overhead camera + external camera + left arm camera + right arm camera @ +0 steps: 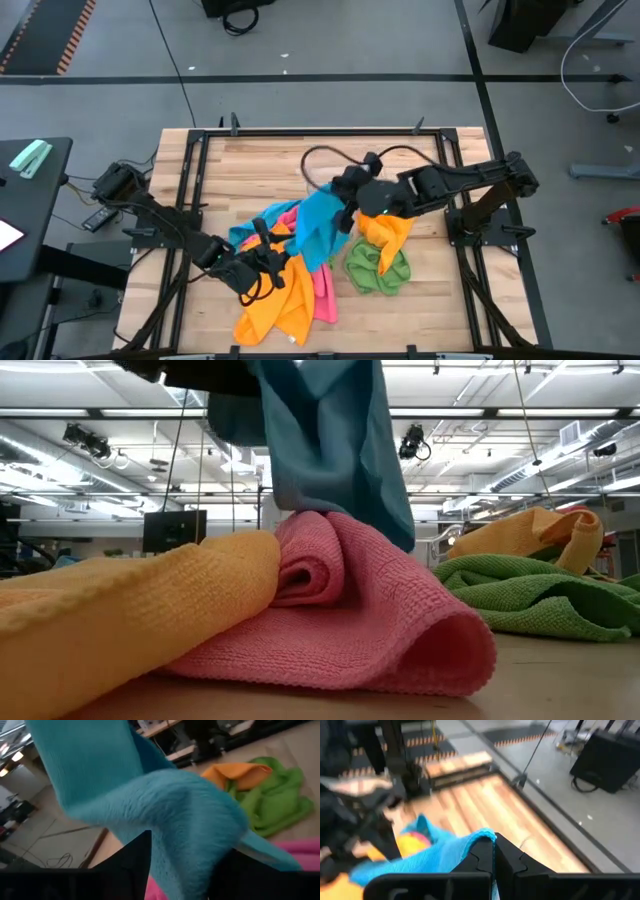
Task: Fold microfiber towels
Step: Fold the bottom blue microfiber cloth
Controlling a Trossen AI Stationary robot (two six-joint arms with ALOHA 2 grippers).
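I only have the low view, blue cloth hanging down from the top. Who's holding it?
Observer: The right gripper is shut on the blue towel's edge, lifting it above the pile.
Operator: And the left arm?
Observer: The left gripper has blue towel between its fingers, lower down; whether it grips yet I cannot tell.
Operator: What's under the blue one?
Observer: The pink towel, with an orange towel over it near the table's front edge.
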